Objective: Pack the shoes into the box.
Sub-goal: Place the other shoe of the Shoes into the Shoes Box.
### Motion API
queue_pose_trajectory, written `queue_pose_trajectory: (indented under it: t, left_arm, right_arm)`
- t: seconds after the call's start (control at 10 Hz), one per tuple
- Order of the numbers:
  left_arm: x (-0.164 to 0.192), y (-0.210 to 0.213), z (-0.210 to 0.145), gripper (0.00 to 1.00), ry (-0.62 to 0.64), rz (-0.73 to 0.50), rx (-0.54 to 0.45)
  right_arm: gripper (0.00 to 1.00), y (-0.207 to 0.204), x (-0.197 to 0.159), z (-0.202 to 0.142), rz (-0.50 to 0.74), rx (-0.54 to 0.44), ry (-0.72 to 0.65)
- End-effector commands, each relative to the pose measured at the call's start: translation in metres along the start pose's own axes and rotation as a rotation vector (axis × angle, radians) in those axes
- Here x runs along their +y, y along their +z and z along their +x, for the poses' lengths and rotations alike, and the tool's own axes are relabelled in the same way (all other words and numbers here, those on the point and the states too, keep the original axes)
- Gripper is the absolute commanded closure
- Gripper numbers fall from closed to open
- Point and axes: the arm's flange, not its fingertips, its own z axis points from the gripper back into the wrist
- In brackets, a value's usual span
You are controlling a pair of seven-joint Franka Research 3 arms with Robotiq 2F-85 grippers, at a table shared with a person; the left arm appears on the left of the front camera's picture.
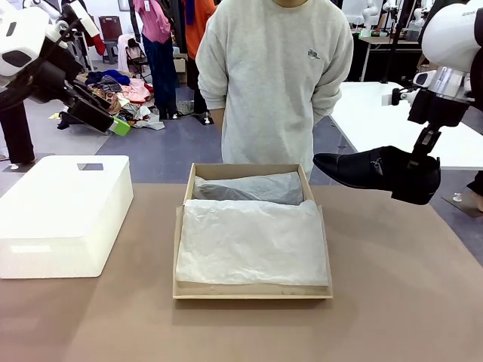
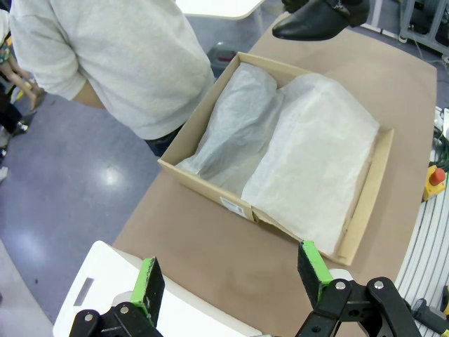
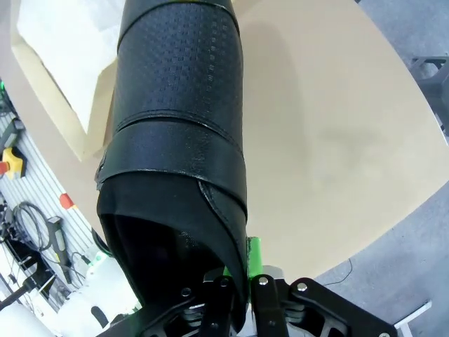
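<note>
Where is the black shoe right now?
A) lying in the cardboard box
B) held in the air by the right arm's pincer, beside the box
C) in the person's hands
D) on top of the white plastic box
B: the right pincer is shut on the heel end of the shoe, holding it in the air to the right of the box.

Tissue paper point(image 1: 253, 241) hides the inside of the box point(image 1: 253, 290); the shoe point(image 3: 179, 105) is cropped.
</note>
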Motion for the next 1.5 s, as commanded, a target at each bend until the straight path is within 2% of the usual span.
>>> queue_pose_trajectory:
  t: [0.0,0.4,0.7,1.0,1.1,1.3,1.4]
  left_arm:
    - [0.000,0.001,0.000,0.00,-0.002,-0.009,-0.005]
    - [0.000,0.001,0.000,0.00,-0.002,-0.009,-0.005]
    - [0.000,0.001,0.000,0.00,-0.002,-0.009,-0.005]
    - [0.000,0.001,0.000,0.00,-0.002,-0.009,-0.005]
    - [0.000,0.001,0.000,0.00,-0.002,-0.009,-0.005]
    - [0.000,0.001,0.000,0.00,-0.002,-0.009,-0.005]
    - [0.000,0.001,0.000,0.00,-0.002,-0.009,-0.005]
  right_arm:
    - [1.00,0.018,0.026,0.019,0.002,-0.089,-0.135]
    - [1.00,0.039,0.087,0.040,-0.031,-0.138,-0.476]
    - [1.00,0.029,0.123,0.075,-0.170,-0.122,-0.714]
    - [1.00,0.022,0.156,0.115,-0.228,-0.134,-0.790]
    - [1.00,0.021,0.161,0.123,-0.286,-0.169,-0.874]
    - [1.00,0.017,0.171,0.136,-0.231,-0.124,-0.874]
    - [1.00,0.018,0.172,0.140,-0.184,-0.142,-0.897]
